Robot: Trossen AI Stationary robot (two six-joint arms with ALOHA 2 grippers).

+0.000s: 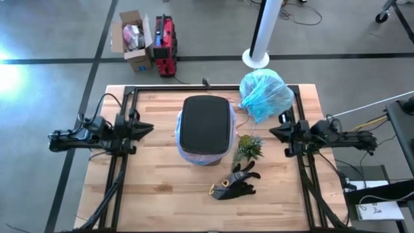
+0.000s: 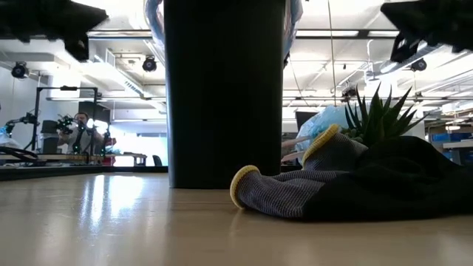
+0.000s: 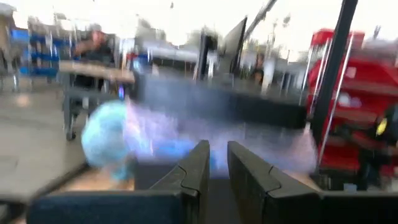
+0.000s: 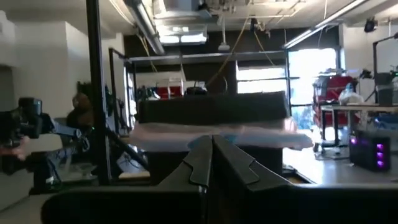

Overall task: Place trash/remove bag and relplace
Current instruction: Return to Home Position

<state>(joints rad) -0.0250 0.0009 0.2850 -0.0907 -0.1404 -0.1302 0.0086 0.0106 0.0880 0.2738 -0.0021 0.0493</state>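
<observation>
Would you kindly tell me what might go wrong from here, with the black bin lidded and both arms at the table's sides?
1. The full teal-blue plastic bag sits at the table's far edge, close to the right gripper; it might roll off or snag that arm.
2. Pale translucent liner bulges from under the black bin lid, so it may slip inside.
The left gripper waits at the opposite side.

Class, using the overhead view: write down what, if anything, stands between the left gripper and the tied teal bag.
The lidded black bin, in the middle, stands between the left gripper on the left and the teal bag at the far right. Nothing else visible does.
</observation>
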